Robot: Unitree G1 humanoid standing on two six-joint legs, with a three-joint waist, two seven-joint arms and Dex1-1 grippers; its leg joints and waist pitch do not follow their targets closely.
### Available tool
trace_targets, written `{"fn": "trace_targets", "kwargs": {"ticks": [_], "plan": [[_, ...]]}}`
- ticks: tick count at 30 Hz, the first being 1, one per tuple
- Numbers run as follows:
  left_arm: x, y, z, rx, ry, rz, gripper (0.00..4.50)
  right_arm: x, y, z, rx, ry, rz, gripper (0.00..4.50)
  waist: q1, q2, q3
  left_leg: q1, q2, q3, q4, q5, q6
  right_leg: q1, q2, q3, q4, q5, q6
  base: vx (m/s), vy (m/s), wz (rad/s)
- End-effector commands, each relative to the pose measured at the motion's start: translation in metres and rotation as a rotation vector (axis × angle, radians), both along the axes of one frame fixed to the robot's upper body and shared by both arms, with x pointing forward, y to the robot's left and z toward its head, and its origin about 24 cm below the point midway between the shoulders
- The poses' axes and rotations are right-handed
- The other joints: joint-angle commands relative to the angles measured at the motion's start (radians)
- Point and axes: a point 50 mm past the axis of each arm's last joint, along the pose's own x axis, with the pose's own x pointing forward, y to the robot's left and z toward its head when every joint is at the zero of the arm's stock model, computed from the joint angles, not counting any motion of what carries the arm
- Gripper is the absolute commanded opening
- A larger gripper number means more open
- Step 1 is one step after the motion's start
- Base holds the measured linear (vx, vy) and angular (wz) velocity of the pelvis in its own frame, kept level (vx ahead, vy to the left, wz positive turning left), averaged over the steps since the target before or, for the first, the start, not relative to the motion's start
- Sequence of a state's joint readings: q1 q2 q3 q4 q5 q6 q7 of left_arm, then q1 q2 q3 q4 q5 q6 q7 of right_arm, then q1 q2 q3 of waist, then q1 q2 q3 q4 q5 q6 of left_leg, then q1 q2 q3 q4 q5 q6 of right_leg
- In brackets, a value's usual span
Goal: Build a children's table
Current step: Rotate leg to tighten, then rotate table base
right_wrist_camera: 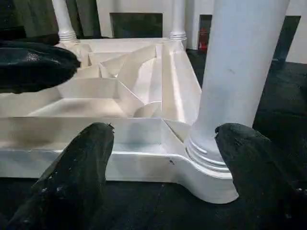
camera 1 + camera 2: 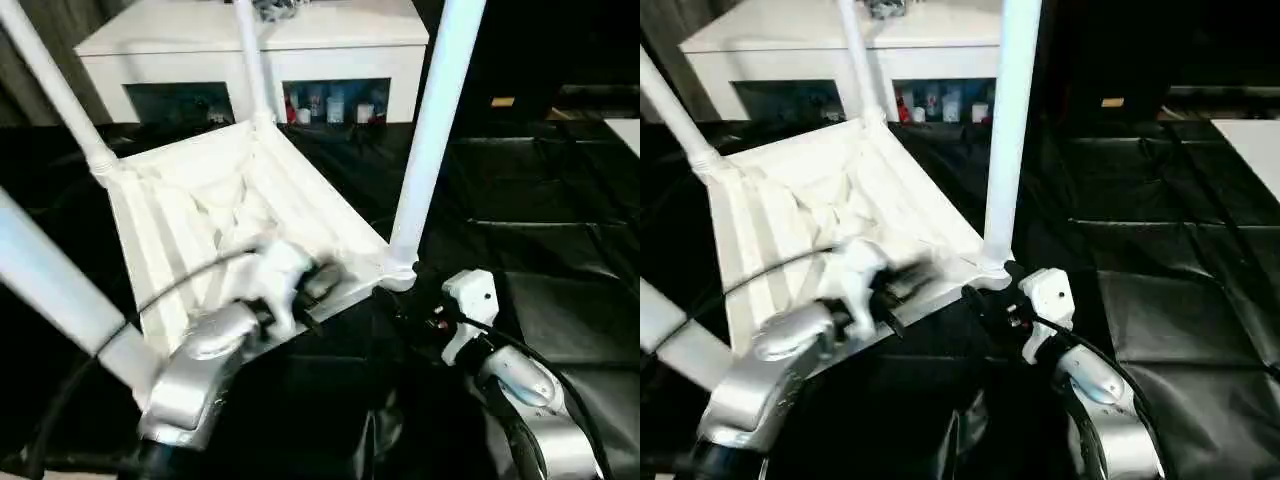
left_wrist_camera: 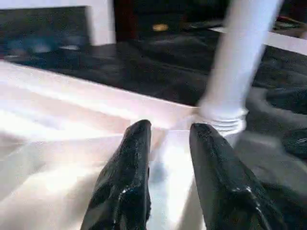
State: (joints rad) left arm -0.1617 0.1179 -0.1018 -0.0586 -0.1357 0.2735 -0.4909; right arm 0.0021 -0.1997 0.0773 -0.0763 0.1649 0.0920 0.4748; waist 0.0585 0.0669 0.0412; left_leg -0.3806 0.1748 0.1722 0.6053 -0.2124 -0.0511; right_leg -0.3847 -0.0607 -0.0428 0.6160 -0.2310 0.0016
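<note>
White plastic tabletop (image 2: pixel 200 220) lies upside down on my black worktop (image 2: pixel 560 220), tube legs (image 2: pixel 435 130) upright. My left hand (image 3: pixel 168 158) and right hand (image 1: pixel 163 158) stand released at its near edge.

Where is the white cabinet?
In the left eye view, the white cabinet stands at the back, behind the upside-down children's table on the black floor.

I count one upturned tabletop (image 2: pixel 210 215), four white legs (image 2: pixel 432 130) standing in it, one cabinet (image 2: pixel 255 45) behind, my two grippers (image 2: pixel 318 290).
</note>
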Motion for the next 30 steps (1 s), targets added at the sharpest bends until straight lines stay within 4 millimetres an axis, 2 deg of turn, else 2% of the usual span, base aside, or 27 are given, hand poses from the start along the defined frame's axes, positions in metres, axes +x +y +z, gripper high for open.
{"fn": "trace_targets", "kwargs": {"ticks": [1, 4, 5, 6, 7, 8, 9, 10, 12, 13, 14, 15, 16, 17, 18, 19, 20, 21, 22, 23, 25, 26, 28, 29, 30], "plan": [[-0.005, 0.008, 0.001, -0.014, -0.029, 0.045, 1.5, -0.002, 0.003, 0.003, 0.018, 0.001, 0.005, 3.8, -0.002, -0.023, -0.044, 0.01, 0.06, -0.022, -0.082, -0.155, 0.073, 0.04, -0.076, 0.046, -0.08, -0.116, -0.189, 0.0, 0.0, 0.0], [-0.021, 0.007, 0.002, -0.047, -0.037, -0.05, 1.5, -0.004, 0.011, 0.003, 0.02, 0.016, 0.067, 3.8, 0.0, -0.019, -0.049, 0.009, 0.06, -0.024, -0.08, -0.122, 0.069, 0.038, -0.075, 0.046, -0.07, -0.028, -0.188, 0.0, 0.0, 0.0], [-0.028, 0.004, 0.002, -0.045, -0.032, -0.115, 1.5, -0.002, 0.015, 0.001, 0.01, 0.03, 0.103, 3.8, 0.0, -0.022, -0.051, 0.011, 0.06, -0.024, -0.079, -0.116, 0.071, 0.039, -0.075, 0.046, -0.069, -0.011, -0.191, 0.0, 0.0, 0.0], [-0.036, 0.0, 0.002, -0.059, -0.02, -0.192, 1.5, 0.001, 0.021, 0.0, -0.007, 0.045, 0.147, 3.8, -0.002, -0.025, -0.049, 0.006, 0.059, -0.024, -0.08, -0.103, 0.081, 0.04, -0.074, 0.045, -0.066, 0.012, -0.197, 0.0, 0.0, 0.0], [-0.036, 0.0, 0.002, -0.059, -0.02, -0.192, 1.5, 0.001, 0.021, 0.0, -0.007, 0.045, 0.147, 3.8, 0.0, -0.022, -0.05, 0.008, 0.059, -0.024, -0.078, -0.104, 0.081, 0.039, -0.076, 0.045, -0.063, 0.013, -0.202, 0.0, 0.0, 0.0], [-0.042, -0.003, 0.0, -0.061, 0.007, -0.247, 1.5, 0.004, 0.025, -0.002, -0.018, 0.06, 0.181, 3.8, -0.002, -0.027, -0.049, 0.01, 0.058, -0.021, -0.076, -0.106, 0.083, 0.038, -0.075, 0.046, -0.064, 0.016, -0.207, 0.0, 0.0, 0.0], [-0.048, -0.006, -0.001, -0.075, 0.044, -0.317, 1.5, 0.01, 0.03, -0.005, -0.039, 0.074, 0.222, 3.8, -0.003, -0.025, -0.049, 0.009, 0.058, -0.021, -0.078, -0.106, 0.082, 0.038, -0.075, 0.046, -0.063, 0.012, -0.213, 0.0, 0.0, 0.0], [-0.048, -0.006, -0.001, -0.075, 0.044, -0.317, 1.5, 0.01, 0.03, -0.005, -0.039, 0.074, 0.222, 3.8, -0.002, -0.024, -0.05, 0.011, 0.057, -0.021, -0.076, -0.111, 0.077, 0.036, -0.076, 0.045, -0.062, -0.005, -0.22, 0.0, 0.0, 0.0], [-0.057, -0.009, -0.004, -0.067, 0.094, -0.405, 1.5, 0.02, 0.034, -0.008, -0.066, 0.087, 0.251, 3.8, -0.004, -0.028, -0.046, 0.011, 0.056, -0.017, -0.077, -0.112, 0.071, 0.036, -0.074, 0.048, -0.065, -0.019, -0.224, 0.0, 0.0, 0.0], [-0.061, -0.01, -0.006, -0.055, 0.122, -0.451, 1.5, 0.028, 0.035, -0.009, -0.089, 0.088, 0.252, 3.8, -0.005, -0.026, -0.048, 0.013, 0.057, -0.018, -0.076, -0.116, 0.065, 0.035, -0.076, 0.047, -0.061, -0.021, -0.231, 0.0, 0.0, 0.0], [-0.067, -0.01, -0.008, -0.04, 0.151, -0.496, 1.5, 0.037, 0.035, -0.009, -0.118, 0.089, 0.236, 3.8, -0.005, -0.036, -0.048, 0.012, 0.053, -0.016, -0.077, -0.111, 0.061, 0.037, -0.074, 0.046, -0.062, -0.03, -0.229, 0.0, 0.0, 0.0], [-0.073, -0.008, -0.009, -0.03, 0.192, -0.542, 1.5, 0.048, 0.032, -0.007, -0.137, 0.082, 0.207, 3.8, -0.004, -0.031, -0.048, 0.014, 0.054, -0.017, -0.076, -0.107, 0.058, 0.035, -0.073, 0.046, -0.059, -0.031, -0.234, 0.0, 0.0, 0.0], [-0.073, -0.008, -0.009, -0.03, 0.192, -0.542, 1.5, 0.048, 0.032, -0.007, -0.137, 0.082, 0.207, 3.8, -0.003, -0.039, -0.049, 0.014, 0.053, -0.016, -0.074, -0.087, 0.06, 0.037, -0.075, 0.047, -0.054, -0.019, -0.24, 0.0, 0.0, 0.0], [-0.079, -0.006, -0.01, -0.023, 0.224, -0.573, 1.5, 0.054, 0.029, -0.005, -0.148, 0.078, 0.188, 3.8, -0.004, -0.049, -0.047, 0.013, 0.053, -0.014, -0.076, -0.082, 0.064, 0.038, -0.073, 0.047, -0.059, -0.018, -0.237, 0.0, 0.0, 0.0], [-0.084, -0.001, -0.011, -0.013, 0.255, -0.601, 1.5, 0.061, 0.025, -0.003, -0.154, 0.081, 0.169, 3.8, -0.002, -0.037, -0.048, 0.018, 0.053, -0.015, -0.074, -0.078, 0.055, 0.036, -0.072, 0.046, -0.053, -0.011, -0.241, 0.0, 0.0, 0.0], [-0.089, 0.005, -0.012, 0.0, 0.275, -0.613, 1.5, 0.067, 0.02, 0.0, -0.161, 0.078, 0.15, 3.8, -0.003, -0.046, -0.046, 0.016, 0.052, -0.012, -0.075, -0.081, 0.053, 0.036, -0.068, 0.046, -0.054, -0.005, -0.237, 0.0, 0.0, 0.0], [-0.089, 0.005, -0.012, 0.0, 0.275, -0.613, 1.5, 0.067, 0.02, 0.0, -0.161, 0.078, 0.15, 3.8, -0.003, -0.045, -0.046, 0.018, 0.052, -0.013, -0.075, -0.085, 0.051, 0.035, -0.069, 0.047, -0.053, -0.001, -0.238, 0.0, 0.0, 0.0], [-0.092, 0.01, -0.012, 0.017, 0.277, -0.615, 1.5, 0.071, 0.017, 0.001, -0.164, 0.081, 0.141, 3.8, -0.002, -0.055, -0.045, 0.021, 0.053, -0.01, -0.076, -0.095, 0.049, 0.034, -0.067, 0.046, -0.055, -0.005, -0.234, 0.0, 0.0, 0.0], [-0.092, 0.01, -0.012, 0.017, 0.277, -0.615, 1.5, 0.071, 0.017, 0.001, -0.164, 0.081, 0.141, 3.8, -0.002, -0.055, -0.045, 0.021, 0.053, -0.01, -0.076, -0.095, 0.049, 0.034, -0.067, 0.046, -0.055, -0.005, -0.234, 0.0, 0.0, 0.0], [-0.094, 0.015, -0.011, 0.022, 0.28, -0.613, 1.5, 0.076, 0.013, 0.002, -0.167, 0.084, 0.131, 3.8, 0.001, -0.05, -0.045, 0.022, 0.052, -0.011, -0.076, -0.107, 0.04, 0.033, -0.069, 0.047, -0.053, -0.016, -0.238, 0.0, 0.0, 0.0], [-0.096, 0.027, -0.01, 0.025, 0.268, -0.591, 1.5, 0.085, 0.005, 0.001, -0.185, 0.088, 0.098, 3.8, -0.002, -0.058, -0.042, 0.018, 0.051, -0.012, -0.08, -0.139, 0.025, 0.036, -0.072, 0.048, -0.054, -0.057, -0.238, 0.0, 0.0, 0.0], [-0.098, 0.036, -0.008, 0.022, 0.263, -0.578, 1.5, 0.091, 0.0, 0.001, -0.194, 0.087, 0.07, 3.8, 0.0, -0.059, -0.041, 0.025, 0.052, -0.009, -0.08, -0.164, 0.014, 0.031, -0.071, 0.048, -0.06, -0.087, -0.235, 0.0, 0.0, 0.0], [-0.099, 0.041, -0.007, 0.021, 0.259, -0.57, 1.5, 0.094, -0.003, 0.001, -0.2, 0.086, 0.053, 3.8, -0.002, -0.059, -0.04, 0.025, 0.051, -0.009, -0.081, -0.178, 0.002, 0.032, -0.069, 0.05, -0.059, -0.1, -0.234, 0.0, 0.0, 0.0], [-0.101, 0.047, -0.006, 0.017, 0.264, -0.566, 1.5, 0.098, -0.006, 0.001, -0.202, 0.089, 0.036, 3.8, 0.001, -0.057, -0.039, 0.029, 0.052, -0.008, -0.081, -0.185, 0.001, 0.028, -0.068, 0.05, -0.061, -0.102, -0.232, 0.0, 0.0, 0.0], [-0.104, 0.055, -0.005, 0.016, 0.269, -0.564, 1.5, 0.102, -0.01, 0.001, -0.203, 0.092, 0.011, 3.8, -0.002, -0.059, -0.039, 0.024, 0.051, -0.01, -0.083, -0.19, 0.001, 0.031, -0.069, 0.05, -0.058, -0.101, -0.237, 0.0, 0.0, 0.0]]}}
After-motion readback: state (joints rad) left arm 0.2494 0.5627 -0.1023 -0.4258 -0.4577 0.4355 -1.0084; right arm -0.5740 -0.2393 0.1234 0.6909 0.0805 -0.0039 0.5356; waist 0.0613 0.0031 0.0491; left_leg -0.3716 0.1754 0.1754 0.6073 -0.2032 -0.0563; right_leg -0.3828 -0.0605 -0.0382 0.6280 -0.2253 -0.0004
